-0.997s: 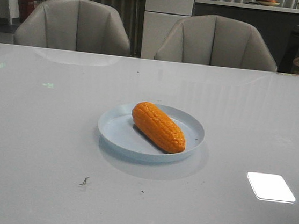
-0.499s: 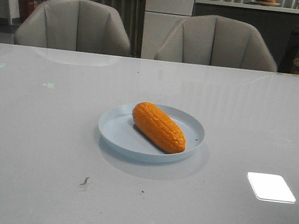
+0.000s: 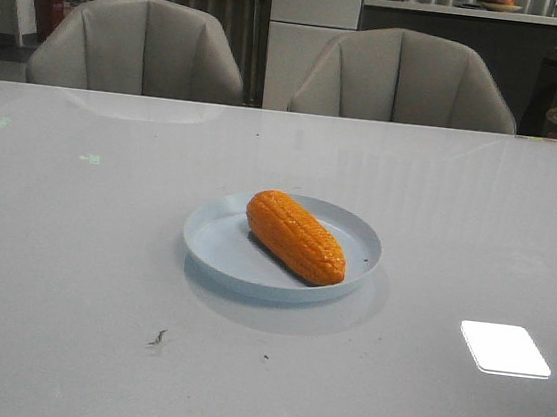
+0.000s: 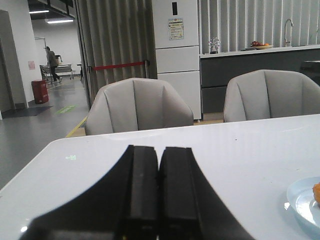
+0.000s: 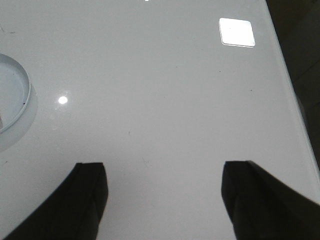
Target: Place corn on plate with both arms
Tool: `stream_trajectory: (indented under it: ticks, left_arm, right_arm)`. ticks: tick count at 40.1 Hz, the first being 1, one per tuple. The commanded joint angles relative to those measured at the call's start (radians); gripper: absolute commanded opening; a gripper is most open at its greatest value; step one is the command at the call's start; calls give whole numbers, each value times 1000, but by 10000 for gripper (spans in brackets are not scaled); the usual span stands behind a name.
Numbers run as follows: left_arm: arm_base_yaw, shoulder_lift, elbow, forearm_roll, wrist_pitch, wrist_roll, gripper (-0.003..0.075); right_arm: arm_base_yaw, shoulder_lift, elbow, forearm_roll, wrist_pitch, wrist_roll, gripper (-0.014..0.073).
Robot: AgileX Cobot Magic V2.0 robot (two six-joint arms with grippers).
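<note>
While the white bench (image 3: 73,246) fills nearly the whole front view, nothing on it has shifted over the last second: the only difference from the earlier front pictures is a person walking in the far corridor behind the 2 grey chairs (image 3: 141,47). I read that stillness as the sign that the placing is done and both arms have already pulled clear.

Taking the pale blue plate (image 3: 216,242) as landmark, it sits about mid-bench, and the orange corn (image 3: 295,236) lies inside its rim, resting on the plate's floor at a slant, blunt end toward the chairs and tapered tip toward the robot's right. No part of the cob overhangs the rim that I can see.

Neither arm shows in the front view. The left gripper (image 4: 159,190) is to the left of the plate, its jaws clenched flat against each other with nothing between them; only the plate's edge shows at that view's margin. The right gripper (image 5: 162,195) hovers over bare bench to the right of the plate, jaws spread wide and released, holding nothing.

Judged from this, the task looks finished.
</note>
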Motion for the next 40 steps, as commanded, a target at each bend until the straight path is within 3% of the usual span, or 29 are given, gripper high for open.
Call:
stream_trajectory:
  ticks: [1, 7, 40]
  left_arm:
    - [8, -25, 19, 0, -111, -11, 90]
    - [22, -22, 24, -7, -31, -11, 90]
    - [22, -22, 24, -7, -30, -11, 90]
  right_arm:
    - [-7, -3, -28, -13, -65, -10, 581]
    - [-7, -2, -28, -13, -64, -10, 581]
    - [-8, -2, -28, -42, -65, -10, 581]
